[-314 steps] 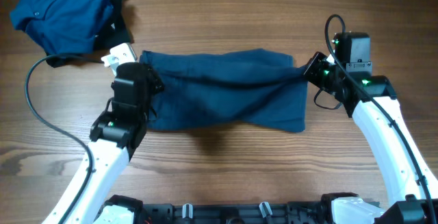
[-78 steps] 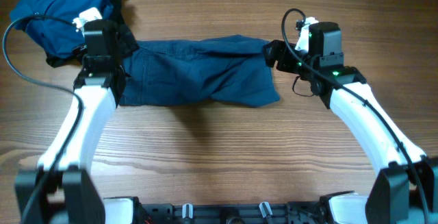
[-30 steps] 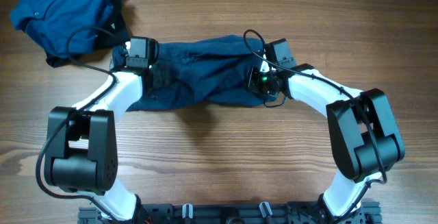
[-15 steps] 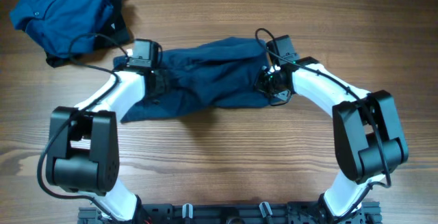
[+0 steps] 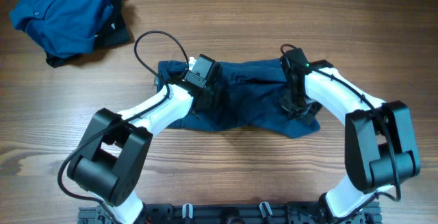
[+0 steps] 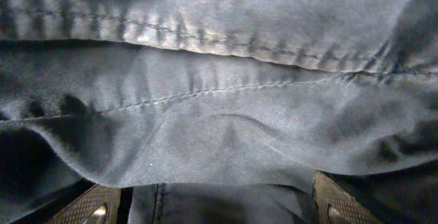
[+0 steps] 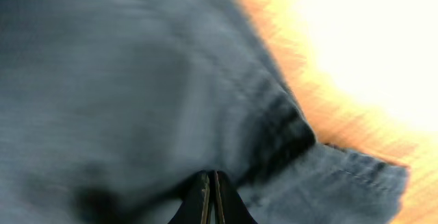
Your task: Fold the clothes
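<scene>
Overhead, the navy shorts lie bunched across the middle of the wooden table, long side running left to right, with both arms bent inward over them. The left gripper sits on the left half and the right gripper on the right end; from this view neither jaw state can be read.

Wrist views fill that in. On the left wrist camera, two ribbed fingertips stand far apart at the bottom corners, spread wide, with stitched seams and a fold of cloth draped across the gap and nothing pinched. On the right wrist camera, which is blurred, the jaws are pressed together on a dark crease of the shorts, and a hemmed corner lies beside bare wood.

Only the overhead shows the blue shirt — crumpled at the far-left corner, well apart from the shorts. A black cable loops over the wood between them.

Edges: the shorts' lower right corner pokes out past the right arm. Bare wood is open beyond the far edge, to the right, and along the near side.
</scene>
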Robot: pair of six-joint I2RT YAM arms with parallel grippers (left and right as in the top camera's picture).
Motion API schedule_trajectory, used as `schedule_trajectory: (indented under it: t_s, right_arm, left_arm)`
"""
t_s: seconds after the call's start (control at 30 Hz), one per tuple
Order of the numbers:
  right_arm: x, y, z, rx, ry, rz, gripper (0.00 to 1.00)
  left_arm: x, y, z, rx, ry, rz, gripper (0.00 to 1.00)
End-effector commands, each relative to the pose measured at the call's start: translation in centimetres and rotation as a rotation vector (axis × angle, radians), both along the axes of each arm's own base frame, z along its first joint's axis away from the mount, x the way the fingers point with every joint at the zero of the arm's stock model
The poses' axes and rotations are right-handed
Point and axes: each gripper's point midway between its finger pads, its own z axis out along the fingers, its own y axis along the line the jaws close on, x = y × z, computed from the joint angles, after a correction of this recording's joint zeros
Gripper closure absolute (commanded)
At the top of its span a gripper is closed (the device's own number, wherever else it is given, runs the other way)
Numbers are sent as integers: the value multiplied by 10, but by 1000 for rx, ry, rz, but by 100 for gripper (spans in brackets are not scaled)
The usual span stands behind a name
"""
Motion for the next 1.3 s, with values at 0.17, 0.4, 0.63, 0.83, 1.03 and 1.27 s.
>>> schedule_trajectory:
  t_s: [0.17,0.4,0.63,0.83,1.03,1.27]
  right_arm:
    - [12,-38,64,-116,-202,-21,95]
    - [41,-2,109,96,-409,305,92]
    - [62,106,181,637,-745,735,80]
    - [68,146,154,767,-693,811,75]
    - [78,172,107,852,-599,771,75]
    - [84,181,59,915,-517,714,76]
  left_arm:
    - [8,47,-7,35,33,123,11]
    - [20,61,40,-8,-70,155,11]
    - [19,32,118,-176,-240,79,17]
    - [20,-6,118,-372,-196,22,28]
    - [26,-10,66,-350,-87,31,63]
    - [40,-11,27,-385,-38,44,76]
